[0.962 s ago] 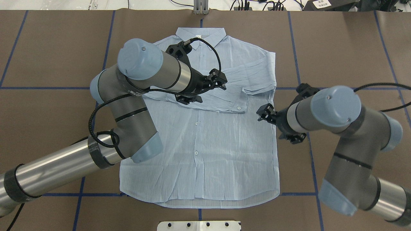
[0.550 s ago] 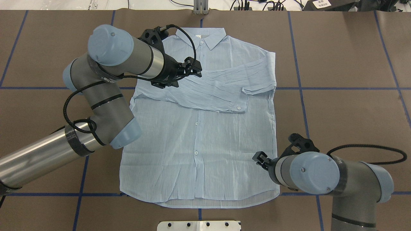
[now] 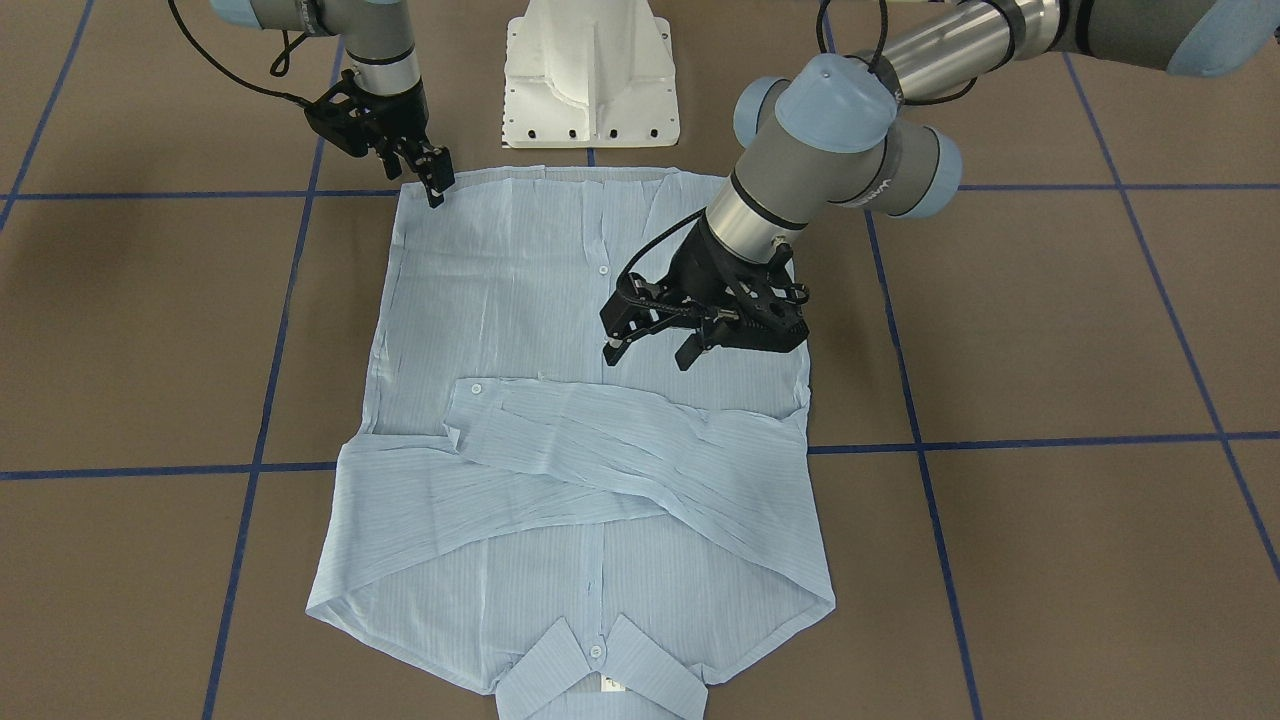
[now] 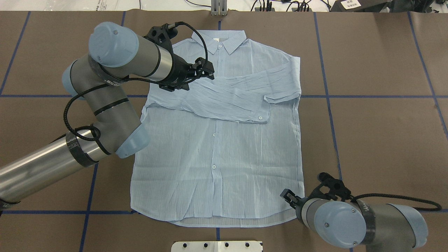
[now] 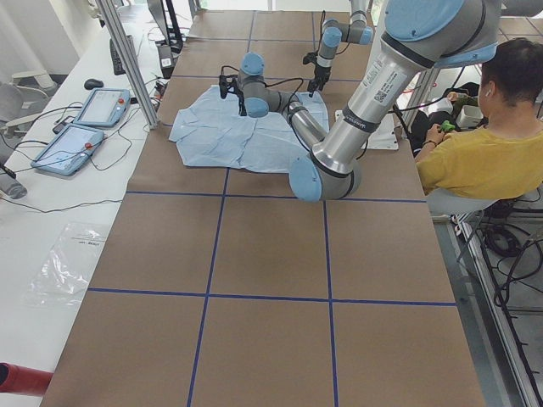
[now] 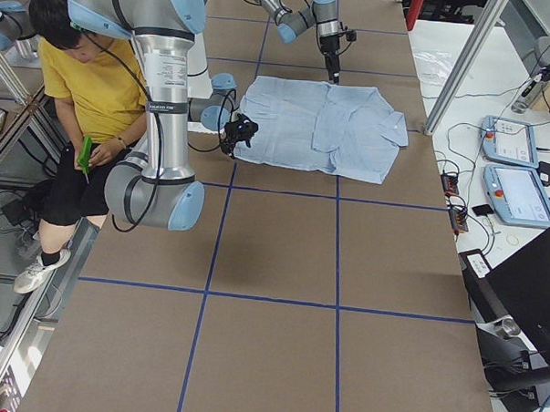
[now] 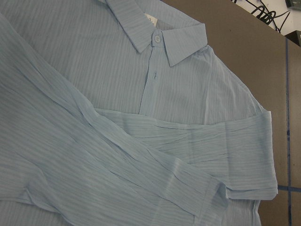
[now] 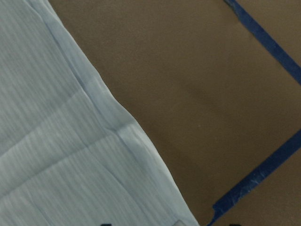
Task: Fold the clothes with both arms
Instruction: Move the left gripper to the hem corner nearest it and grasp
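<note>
Over the brown table, left gripper hangs agape above the shirt, right gripper agape at its hem corner.

The shirt fills most of the frame, lying flat, front up, its fine stripes and wrinkles plain to see. The collar sits at the top, closed by a small white button, with a white label showing inside it. Below the button the placket runs down until the sleeves cover it. One sleeve crosses from the left edge down toward the lower right, ending in a cuff. It lies over the other sleeve, which is folded in from the right. Brown desk shows at the upper right, with a blue line by the edge and dark cables in the corner.
</note>
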{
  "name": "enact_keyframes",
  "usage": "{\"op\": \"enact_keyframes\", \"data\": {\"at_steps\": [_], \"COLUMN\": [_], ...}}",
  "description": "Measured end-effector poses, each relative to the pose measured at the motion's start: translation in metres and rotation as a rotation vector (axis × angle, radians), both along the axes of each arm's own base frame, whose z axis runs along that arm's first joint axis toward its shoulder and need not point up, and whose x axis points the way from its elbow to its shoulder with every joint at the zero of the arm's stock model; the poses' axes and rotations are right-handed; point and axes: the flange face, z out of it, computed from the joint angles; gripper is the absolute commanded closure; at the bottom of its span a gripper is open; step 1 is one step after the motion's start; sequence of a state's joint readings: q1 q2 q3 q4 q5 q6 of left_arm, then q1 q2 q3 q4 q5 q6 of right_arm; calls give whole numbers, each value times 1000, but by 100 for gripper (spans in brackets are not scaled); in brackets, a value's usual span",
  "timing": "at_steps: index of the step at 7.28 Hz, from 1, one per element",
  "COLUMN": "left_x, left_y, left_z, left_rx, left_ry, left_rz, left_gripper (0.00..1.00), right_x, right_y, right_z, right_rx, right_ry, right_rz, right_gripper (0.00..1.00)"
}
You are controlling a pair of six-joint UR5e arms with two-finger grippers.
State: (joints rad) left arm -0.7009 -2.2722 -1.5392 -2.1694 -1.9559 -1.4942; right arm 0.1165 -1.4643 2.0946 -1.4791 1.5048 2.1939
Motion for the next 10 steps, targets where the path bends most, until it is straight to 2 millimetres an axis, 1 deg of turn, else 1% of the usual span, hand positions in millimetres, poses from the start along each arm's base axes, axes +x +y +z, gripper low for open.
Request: {"op": "enact_keyframes", "data": {"at_steps": [1,3,4,5,8,9,10], "left_x": [0,0,1,1,0,0,0], "left_y": [0,0,0,0,1,6,26], "left_z": [1,1,1,2,4,11,26], "left_rx": [-1,-4,-5,-6,-16,-37,-65], "left_ry": [-1,0,0,-1,-3,-5,-19], "left_rz": [0,-2,-3,-4,-8,-9,-7], "left_gripper": [8,8,8,8,8,8,8], "right_x": [0,1,3,4,7,10,13], "right_y": [1,1,0,0,-2,-5,-7], "right_z": [1,4,7,9,5,2,-1], "right_rx": [0,-2,-3,-3,-2,-2,-2], "right_ry": [4,13,20,25,17,10,3], "right_rz": [-1,0,1,1,4,10,13], "right_gripper": [47,57,68,100,100,100,100]}}
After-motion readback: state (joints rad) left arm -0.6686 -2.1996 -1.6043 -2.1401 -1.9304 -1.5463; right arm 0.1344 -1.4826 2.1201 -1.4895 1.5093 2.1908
